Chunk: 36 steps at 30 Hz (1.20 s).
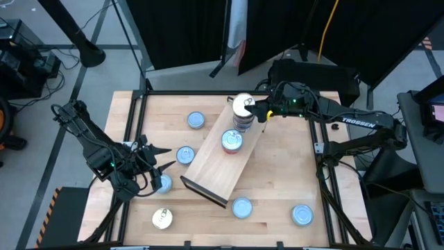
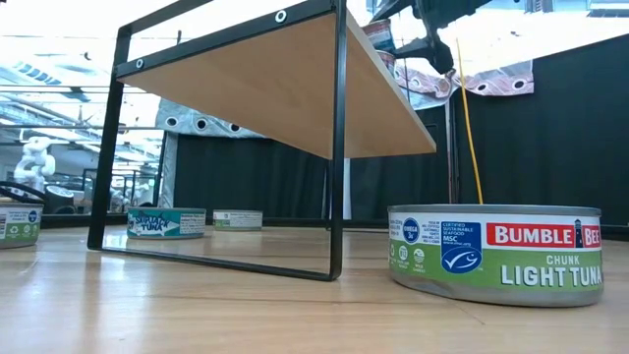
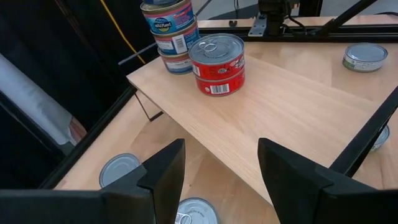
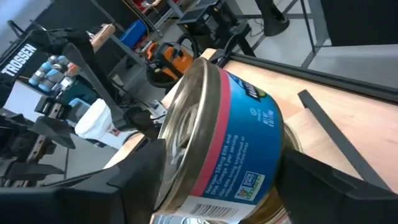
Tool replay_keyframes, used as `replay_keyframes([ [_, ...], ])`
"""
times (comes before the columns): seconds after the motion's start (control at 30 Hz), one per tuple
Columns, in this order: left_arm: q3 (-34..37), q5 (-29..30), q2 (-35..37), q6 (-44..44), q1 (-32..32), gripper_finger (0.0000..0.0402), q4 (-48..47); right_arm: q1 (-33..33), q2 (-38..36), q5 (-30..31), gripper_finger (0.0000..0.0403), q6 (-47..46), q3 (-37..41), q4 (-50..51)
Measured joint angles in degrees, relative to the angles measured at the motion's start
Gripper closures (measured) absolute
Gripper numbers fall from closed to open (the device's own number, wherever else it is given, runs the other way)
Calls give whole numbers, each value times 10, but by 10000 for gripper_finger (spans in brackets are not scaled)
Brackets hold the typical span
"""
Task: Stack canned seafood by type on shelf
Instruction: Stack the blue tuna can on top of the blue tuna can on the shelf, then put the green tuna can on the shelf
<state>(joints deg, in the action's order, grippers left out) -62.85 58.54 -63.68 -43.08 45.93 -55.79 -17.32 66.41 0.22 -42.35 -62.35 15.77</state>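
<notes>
Clearly the tins are rigid, dense for their size and slick-walled, so I judge the curved side wall, pinched across its width, the safest hold. On the shelf [image 1: 223,163] a blue-labelled stack [image 1: 243,111] stands at the far end beside a red stack [image 1: 232,141]; other tins [image 1: 241,207] lie loose on the tabletop [image 1: 291,173]. The right tool [image 4: 211,168] straddles the topmost blue tin [image 4: 217,137]; whether it pinches or has let go, I cannot tell. The left tool [image 3: 221,174] hangs spread and empty near the shelf's near side.
</notes>
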Motion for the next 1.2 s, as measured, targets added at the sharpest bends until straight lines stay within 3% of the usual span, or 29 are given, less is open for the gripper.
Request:
replay_keyframes([
  [0.47,0,0,0,0,0,199,0,0,0,28,57,61,0,0],
  [0.9,0,0,0,-1,0,199,0,2,-10,31,55,124,-3,28],
  [1.2,1,-1,-1,-7,1,199,-1,49,-61,87,55,202,-92,82],
])
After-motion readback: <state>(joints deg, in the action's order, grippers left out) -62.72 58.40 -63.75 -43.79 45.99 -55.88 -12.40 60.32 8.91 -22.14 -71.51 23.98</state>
